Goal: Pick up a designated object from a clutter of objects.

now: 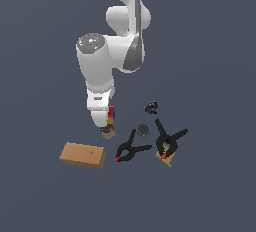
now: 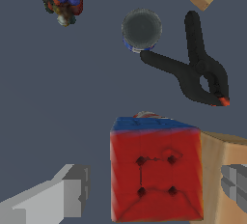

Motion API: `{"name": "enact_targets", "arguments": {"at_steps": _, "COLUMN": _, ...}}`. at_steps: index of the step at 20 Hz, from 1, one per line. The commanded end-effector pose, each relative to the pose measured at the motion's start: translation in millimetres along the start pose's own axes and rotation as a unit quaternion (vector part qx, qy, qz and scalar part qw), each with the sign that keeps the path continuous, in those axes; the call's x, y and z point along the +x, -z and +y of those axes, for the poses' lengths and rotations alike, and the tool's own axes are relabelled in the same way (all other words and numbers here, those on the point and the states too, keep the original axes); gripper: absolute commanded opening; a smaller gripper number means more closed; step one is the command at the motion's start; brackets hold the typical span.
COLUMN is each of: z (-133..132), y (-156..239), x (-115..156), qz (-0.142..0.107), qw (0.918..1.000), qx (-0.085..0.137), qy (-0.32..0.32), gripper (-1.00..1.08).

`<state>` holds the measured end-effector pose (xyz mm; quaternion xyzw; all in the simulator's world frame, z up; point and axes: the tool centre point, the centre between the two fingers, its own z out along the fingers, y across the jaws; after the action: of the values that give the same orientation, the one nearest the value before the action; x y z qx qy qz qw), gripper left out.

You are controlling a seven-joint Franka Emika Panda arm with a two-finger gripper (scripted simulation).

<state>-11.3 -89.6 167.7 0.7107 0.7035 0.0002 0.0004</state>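
The puzzle cube (image 2: 155, 170) shows a red gridded face and a blue edge in the wrist view. In the exterior view the cube (image 1: 111, 115) is a red, blue and yellow sliver beside the hand. My gripper (image 2: 154, 184) is open and straddles the cube, with a gap between each finger (image 2: 67, 194) and the cube's sides. In the exterior view the gripper (image 1: 107, 124) points down, and its fingertips are hidden. A small can (image 1: 107, 133) peeks out just below the cube.
A tan wooden block (image 1: 82, 154) lies at the exterior view's left, below the cube (image 2: 224, 155). Two black spring clamps (image 1: 131, 148) (image 1: 169, 139), a grey disc (image 1: 143, 129) and a tiny dark trinket (image 1: 151, 107) lie at the right.
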Motion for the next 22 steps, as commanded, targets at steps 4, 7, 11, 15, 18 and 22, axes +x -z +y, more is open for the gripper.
{"name": "enact_targets", "arguments": {"at_steps": 4, "z": -1, "y": -24, "x": 0, "qz": 0.000, "qw": 1.0000, "qx": 0.000, "qy": 0.001, "gripper": 1.00}}
{"name": "enact_targets", "arguments": {"at_steps": 7, "z": 0, "y": -31, "x": 0, "qz": 0.000, "qw": 1.0000, "qx": 0.000, "qy": 0.001, "gripper": 1.00}}
{"name": "enact_targets", "arguments": {"at_steps": 11, "z": 0, "y": -32, "x": 0, "qz": 0.000, "qw": 1.0000, "qx": 0.000, "qy": 0.001, "gripper": -1.00}}
{"name": "enact_targets", "arguments": {"at_steps": 15, "z": 0, "y": -32, "x": 0, "qz": 0.000, "qw": 1.0000, "qx": 0.000, "qy": 0.001, "gripper": -1.00}}
{"name": "enact_targets", "arguments": {"at_steps": 18, "z": 0, "y": -32, "x": 0, "qz": 0.000, "qw": 1.0000, "qx": 0.000, "qy": 0.001, "gripper": -1.00}}
{"name": "enact_targets", "arguments": {"at_steps": 22, "z": 1, "y": -30, "x": 1, "qz": 0.000, "qw": 1.0000, "qx": 0.000, "qy": 0.001, "gripper": -1.00}}
